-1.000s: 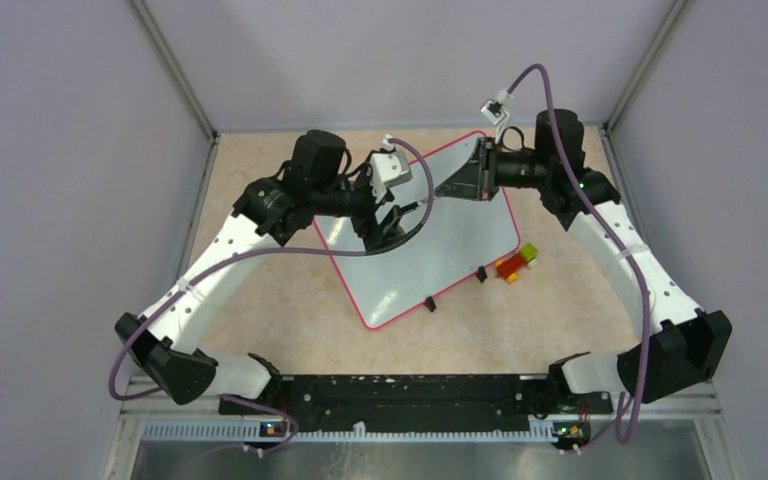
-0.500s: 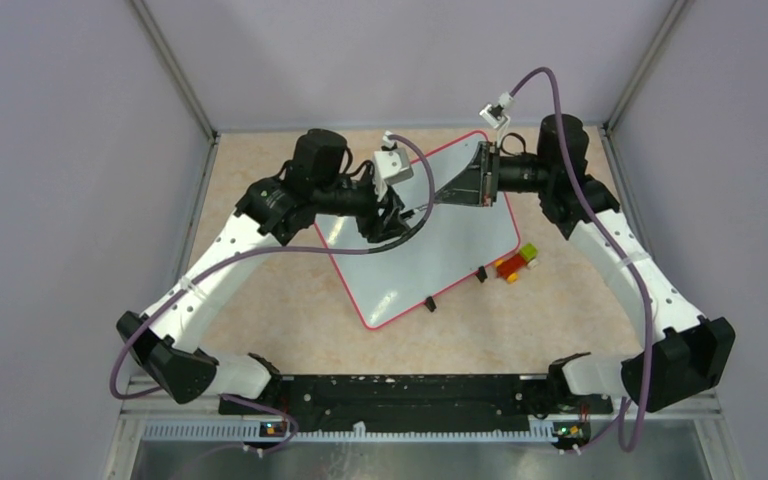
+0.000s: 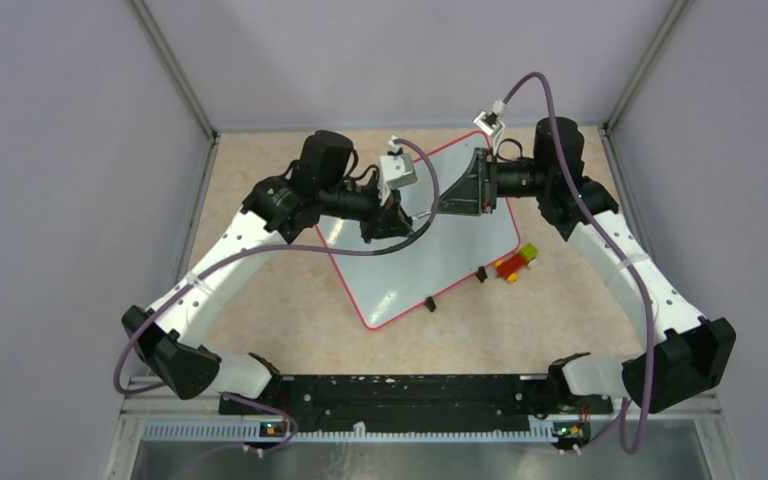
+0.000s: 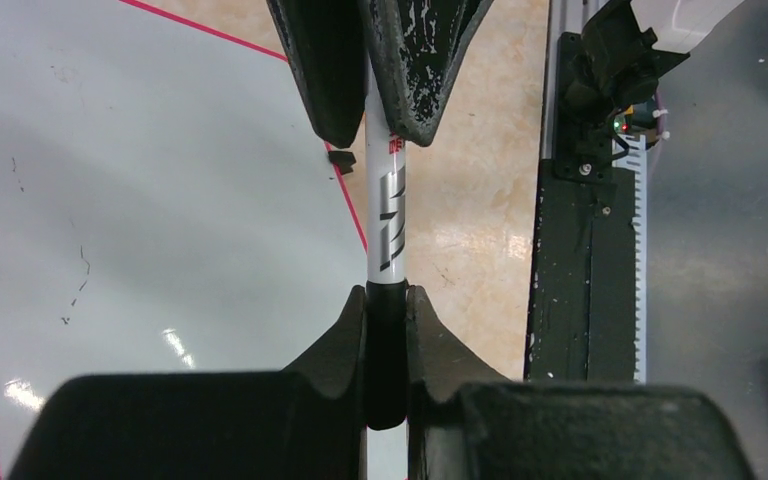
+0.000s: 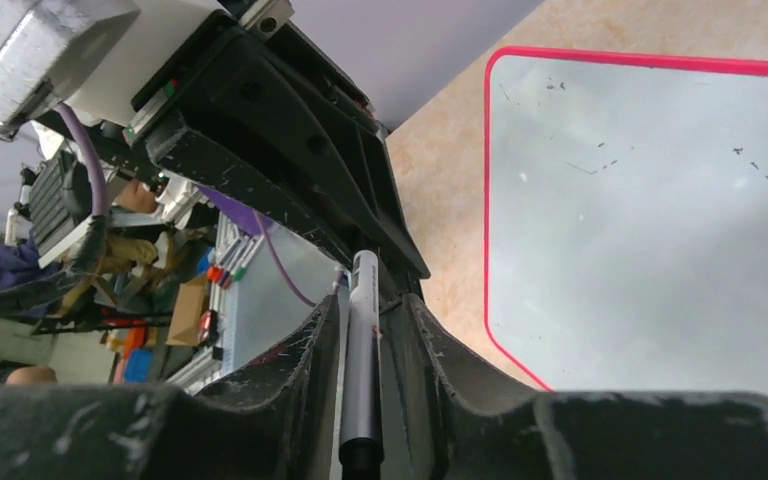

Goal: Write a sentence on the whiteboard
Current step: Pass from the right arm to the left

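The whiteboard (image 3: 430,265) lies tilted on the table, glossy white with a thin red frame. It also shows in the left wrist view (image 4: 160,200) and the right wrist view (image 5: 660,220). No sentence is readable on it, only faint specks. Above its middle both grippers meet on one marker (image 4: 387,215), white-barrelled with a black cap. My left gripper (image 4: 386,300) (image 3: 412,214) is shut on the black cap end. My right gripper (image 5: 365,320) (image 3: 442,207) stands open around the barrel (image 5: 362,350), with a gap showing beside it.
A cluster of red, yellow and green blocks (image 3: 515,263) sits just right of the board. Two small black feet (image 3: 430,303) stick out along its near-right edge. Grey walls close in the table on three sides, and a black rail (image 3: 400,390) runs along the near edge.
My left jaws have closed onto the marker's cap end. My right jaws, shut on the marker before, have parted. Both wrists have shifted only slightly.
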`<state>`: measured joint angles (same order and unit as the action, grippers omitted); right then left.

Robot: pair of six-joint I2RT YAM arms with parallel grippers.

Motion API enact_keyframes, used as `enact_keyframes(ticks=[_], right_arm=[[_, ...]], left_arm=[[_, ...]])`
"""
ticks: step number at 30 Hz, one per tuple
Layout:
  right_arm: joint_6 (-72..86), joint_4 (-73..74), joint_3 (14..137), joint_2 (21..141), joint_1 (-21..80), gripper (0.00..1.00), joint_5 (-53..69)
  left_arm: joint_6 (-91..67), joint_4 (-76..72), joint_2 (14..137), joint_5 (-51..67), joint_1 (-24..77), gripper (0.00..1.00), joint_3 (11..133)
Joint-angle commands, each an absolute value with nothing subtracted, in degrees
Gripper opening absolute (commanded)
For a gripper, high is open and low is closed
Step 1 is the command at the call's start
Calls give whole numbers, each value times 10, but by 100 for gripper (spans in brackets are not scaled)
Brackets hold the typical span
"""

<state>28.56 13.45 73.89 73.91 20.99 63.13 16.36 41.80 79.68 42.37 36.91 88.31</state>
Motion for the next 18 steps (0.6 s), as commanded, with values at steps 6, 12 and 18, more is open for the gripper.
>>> enact_keyframes(ticks=[6,12,18], right_arm=[[236,211,750,726,218,52,625],[211,241,763,745,234,48,639],[173,287,779,765,268,40,609]], left_arm=[[261,478,802,392,371,0,911],[261,476,805,396,374,0,908],[247,469,807,396,375,0,905]])
